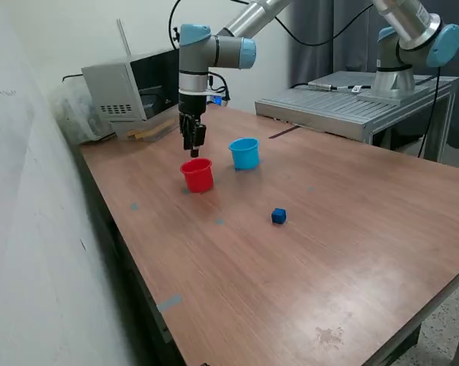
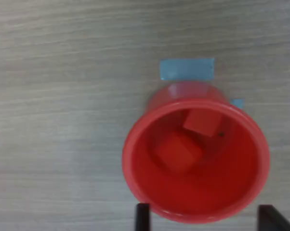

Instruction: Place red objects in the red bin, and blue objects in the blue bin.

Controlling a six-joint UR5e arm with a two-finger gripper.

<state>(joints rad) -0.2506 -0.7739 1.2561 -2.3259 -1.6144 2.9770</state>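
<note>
fingertips [image 2: 142, 216]: only two dark tips show, the rest cut off by the wrist view's edge
red cup [image 2: 195, 159] wall nearest the jaws: partly hidden behind those tips
second blue cube: unseen in either view

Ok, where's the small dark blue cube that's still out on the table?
In the exterior view, the small dark blue cube sits alone on the wooden table, toward that view's right of the red plastic cup and nearer the camera than the light blue plastic cup.

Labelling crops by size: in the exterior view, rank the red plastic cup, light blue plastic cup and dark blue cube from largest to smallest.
1. Round red plastic cup and round light blue plastic cup: look alike, not ranked.
2. Small dark blue cube: clearly smallest.
</note>
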